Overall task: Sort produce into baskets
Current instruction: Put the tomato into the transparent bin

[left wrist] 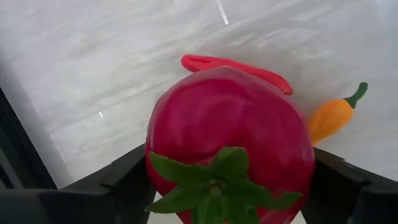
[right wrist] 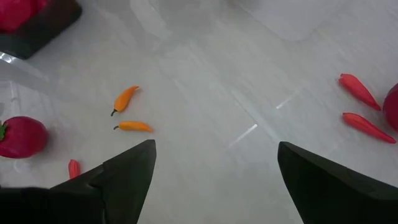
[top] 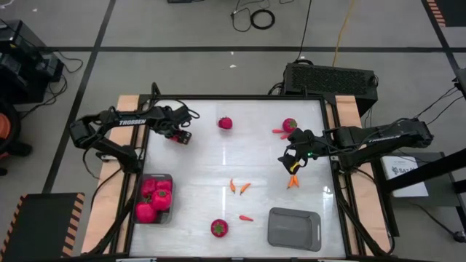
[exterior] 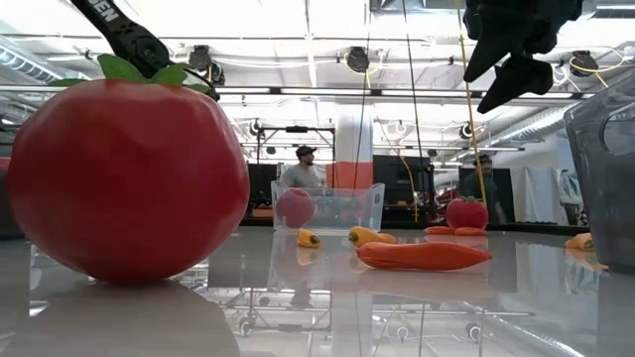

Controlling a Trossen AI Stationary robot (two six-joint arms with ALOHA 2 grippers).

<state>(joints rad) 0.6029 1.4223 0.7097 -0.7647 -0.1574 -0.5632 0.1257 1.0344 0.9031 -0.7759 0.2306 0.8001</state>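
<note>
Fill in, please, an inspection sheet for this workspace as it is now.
Surface: white glossy table, no spill seen.
Job's things: one grey bin holds magenta pieces; second grey bin looks empty; loose tomato, small orange peppers and red chili lie on the table.
Clutter: black perforated box beyond the far edge.
Grippers: left gripper closed on a red tomato; right gripper open, empty, above the table.
Cables: coiled cable on the floor.
Surroundings: a person in the room behind.
</note>
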